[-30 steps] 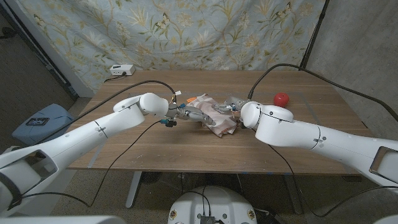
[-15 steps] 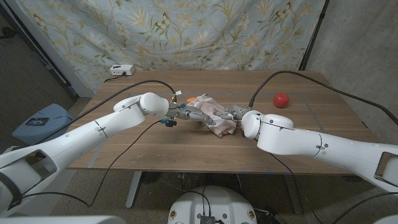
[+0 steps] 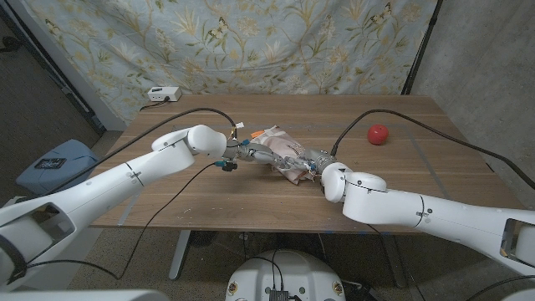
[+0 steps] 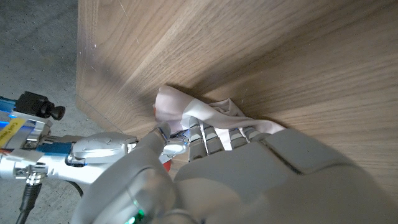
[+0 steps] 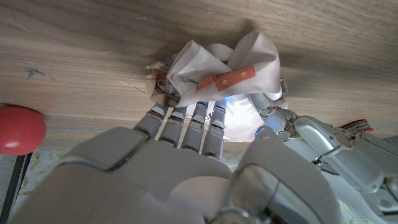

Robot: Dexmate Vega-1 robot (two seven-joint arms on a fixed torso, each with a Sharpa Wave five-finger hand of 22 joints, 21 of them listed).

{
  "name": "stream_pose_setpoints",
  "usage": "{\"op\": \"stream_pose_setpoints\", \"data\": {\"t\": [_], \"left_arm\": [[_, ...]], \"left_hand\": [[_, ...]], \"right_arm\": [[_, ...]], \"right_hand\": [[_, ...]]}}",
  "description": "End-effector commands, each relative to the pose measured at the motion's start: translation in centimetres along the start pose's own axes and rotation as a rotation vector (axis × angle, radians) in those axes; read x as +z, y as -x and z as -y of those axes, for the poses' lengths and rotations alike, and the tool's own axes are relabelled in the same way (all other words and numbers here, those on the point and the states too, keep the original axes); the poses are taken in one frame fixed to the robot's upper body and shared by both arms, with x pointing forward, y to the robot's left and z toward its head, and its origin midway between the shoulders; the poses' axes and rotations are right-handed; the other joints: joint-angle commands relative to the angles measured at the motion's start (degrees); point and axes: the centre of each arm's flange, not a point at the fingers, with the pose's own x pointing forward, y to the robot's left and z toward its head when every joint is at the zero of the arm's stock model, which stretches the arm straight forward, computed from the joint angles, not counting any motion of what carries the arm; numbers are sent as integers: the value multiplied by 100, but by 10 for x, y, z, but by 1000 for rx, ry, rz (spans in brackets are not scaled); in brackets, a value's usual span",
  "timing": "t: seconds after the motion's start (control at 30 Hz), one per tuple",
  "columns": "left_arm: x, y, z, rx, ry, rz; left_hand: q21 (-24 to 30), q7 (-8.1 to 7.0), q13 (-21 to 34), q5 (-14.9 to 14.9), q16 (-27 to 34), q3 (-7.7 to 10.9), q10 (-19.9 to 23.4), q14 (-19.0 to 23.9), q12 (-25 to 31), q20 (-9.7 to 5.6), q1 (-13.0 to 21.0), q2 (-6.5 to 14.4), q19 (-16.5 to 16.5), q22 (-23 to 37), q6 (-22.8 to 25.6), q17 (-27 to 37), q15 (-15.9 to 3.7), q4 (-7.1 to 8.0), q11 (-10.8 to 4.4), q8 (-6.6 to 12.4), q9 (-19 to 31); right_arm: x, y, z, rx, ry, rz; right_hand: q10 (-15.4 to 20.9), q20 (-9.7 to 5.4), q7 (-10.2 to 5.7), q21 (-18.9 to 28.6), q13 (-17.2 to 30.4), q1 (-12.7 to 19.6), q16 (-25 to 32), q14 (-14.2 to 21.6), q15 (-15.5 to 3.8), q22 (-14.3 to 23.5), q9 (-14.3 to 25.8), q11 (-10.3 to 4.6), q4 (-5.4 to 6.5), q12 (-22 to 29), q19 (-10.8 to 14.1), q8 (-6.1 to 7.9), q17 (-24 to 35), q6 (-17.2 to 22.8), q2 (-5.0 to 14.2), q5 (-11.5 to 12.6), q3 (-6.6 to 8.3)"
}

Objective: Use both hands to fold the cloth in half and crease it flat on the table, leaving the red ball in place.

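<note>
Head view shows the cloth [image 3: 284,159] bunched in a crumpled heap near the middle of the bench [image 3: 184,201], pale with an orange-red stripe, not folded flat. Both hands meet at it. The left hand [image 3: 251,153] reaches in from the cloth's left side and its fingers [image 4: 211,135] press into the fabric; the left wrist view shows them curled onto a pale fold at the wood, so that hand grips the cloth. The right hand [image 3: 311,160] comes in from the cloth's right side; in the right wrist view its fingers [image 5: 186,121] lie against the lower edge of the heap, touching the fabric, though whether they are clamped on it I cannot tell. The ball [image 3: 379,134], red, sits well apart from the cloth toward the bench's far right. A small white box [image 3: 164,94] rests at the far left corner.
</note>
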Motion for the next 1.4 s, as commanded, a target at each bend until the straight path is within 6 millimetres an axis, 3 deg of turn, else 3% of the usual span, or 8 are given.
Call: {"op": "stream_pose_setpoints", "data": {"t": [0.03,0.8,1.4], "left_arm": [[3,4,-5,18,-14,7],[13,27,-10,67,-32,19],[18,44,-15,122,-32,15]], "left_hand": [[17,-2,0,21,12,17,-11,27,30,10,69,14,18,16,-32,22,21,17,5,8,17],[21,-5,0,21,9,13,-12,23,30,8,75,5,28,16,-26,19,16,11,5,12,17],[19,-7,1,12,14,-4,-19,26,29,11,49,-8,24,15,-66,27,16,38,-2,1,17]], "right_arm": [[1,5,-2,-32,-20,42],[21,16,18,-94,-87,145],[17,4,31,-128,-91,147]], "right_hand": [[56,-34,-31,34,13,-18,20,36,-20,9,22,-2,-17,33,51,44,8,62,-27,57,44],[137,-13,-28,15,17,2,7,43,-19,9,25,14,-55,40,27,59,-9,147,-17,49,83],[279,6,-6,17,20,-18,21,117,-18,10,26,40,-73,62,44,70,-21,241,-26,34,103]]}}
